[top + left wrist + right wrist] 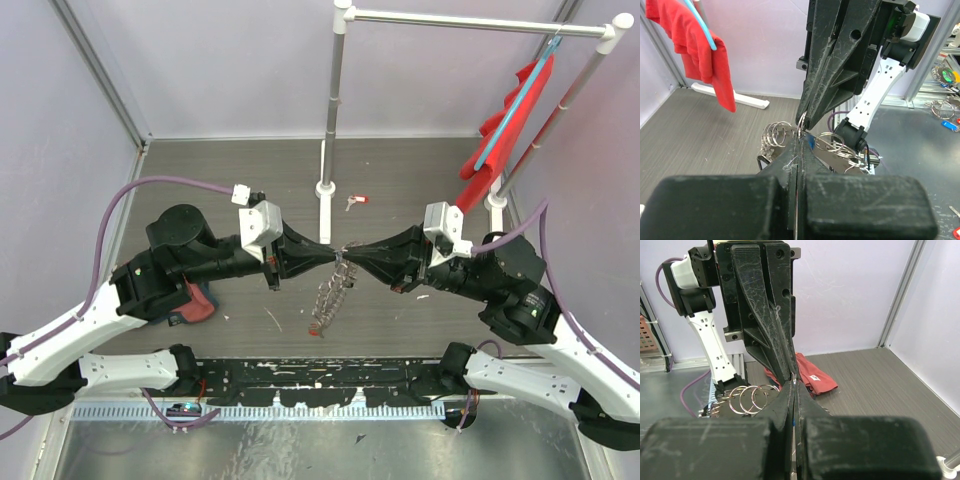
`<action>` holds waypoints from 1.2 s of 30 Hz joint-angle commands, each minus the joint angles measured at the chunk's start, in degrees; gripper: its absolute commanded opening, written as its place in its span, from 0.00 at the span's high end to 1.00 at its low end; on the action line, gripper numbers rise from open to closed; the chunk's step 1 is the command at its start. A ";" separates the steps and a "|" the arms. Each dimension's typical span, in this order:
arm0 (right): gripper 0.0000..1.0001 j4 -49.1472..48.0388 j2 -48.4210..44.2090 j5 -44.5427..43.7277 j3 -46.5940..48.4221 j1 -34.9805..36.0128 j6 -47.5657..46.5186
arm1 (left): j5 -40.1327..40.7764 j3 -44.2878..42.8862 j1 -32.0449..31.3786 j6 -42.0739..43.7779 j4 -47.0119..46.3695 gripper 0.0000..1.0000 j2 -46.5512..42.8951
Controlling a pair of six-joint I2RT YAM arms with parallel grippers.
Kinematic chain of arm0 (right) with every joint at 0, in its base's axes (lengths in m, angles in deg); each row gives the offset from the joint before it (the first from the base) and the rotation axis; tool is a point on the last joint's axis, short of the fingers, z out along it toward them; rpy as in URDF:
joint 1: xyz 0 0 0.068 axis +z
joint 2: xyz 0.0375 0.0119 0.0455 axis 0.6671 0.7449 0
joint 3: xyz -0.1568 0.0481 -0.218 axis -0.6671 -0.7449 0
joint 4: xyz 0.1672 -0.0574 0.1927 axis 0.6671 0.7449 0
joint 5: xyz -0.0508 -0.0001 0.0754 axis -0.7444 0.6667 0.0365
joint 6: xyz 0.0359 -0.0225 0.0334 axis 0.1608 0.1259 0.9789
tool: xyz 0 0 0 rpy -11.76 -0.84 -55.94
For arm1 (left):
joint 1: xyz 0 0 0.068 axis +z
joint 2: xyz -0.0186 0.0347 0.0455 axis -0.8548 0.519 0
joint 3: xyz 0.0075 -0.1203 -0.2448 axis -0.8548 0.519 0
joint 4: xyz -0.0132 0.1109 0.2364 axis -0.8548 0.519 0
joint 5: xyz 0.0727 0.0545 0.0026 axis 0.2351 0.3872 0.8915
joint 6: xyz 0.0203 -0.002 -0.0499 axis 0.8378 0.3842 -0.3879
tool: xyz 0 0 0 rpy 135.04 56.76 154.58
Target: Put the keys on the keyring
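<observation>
Meeting tip to tip above the middle of the desk (420,160), the left gripper (331,257) and right gripper (352,256) each have their jaws pressed shut on the keyring (332,295), whose coiled wire loops dangle below the pinch. One red-headed key (355,202) lies on the desk well behind them, near the foot of a white rack pole (335,100). A red cloth (505,120) hangs from the rack at the right, and a red and blue bundle (197,305) sits partly hidden under the left arm
</observation>
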 commanded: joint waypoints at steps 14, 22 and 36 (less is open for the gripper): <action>0.99 -9.27 -2.39 -0.41 0.37 -0.01 0.97 | 0.17 -0.87 -0.14 0.52 0.19 1.00 0.79; 0.99 -13.63 -2.39 -1.36 -0.55 0.00 1.40 | -0.86 -0.89 -0.18 0.50 0.32 1.00 1.35; 0.99 -15.64 -1.35 -4.34 -1.28 -0.01 2.14 | -1.62 -1.42 -0.16 0.65 0.28 1.00 1.65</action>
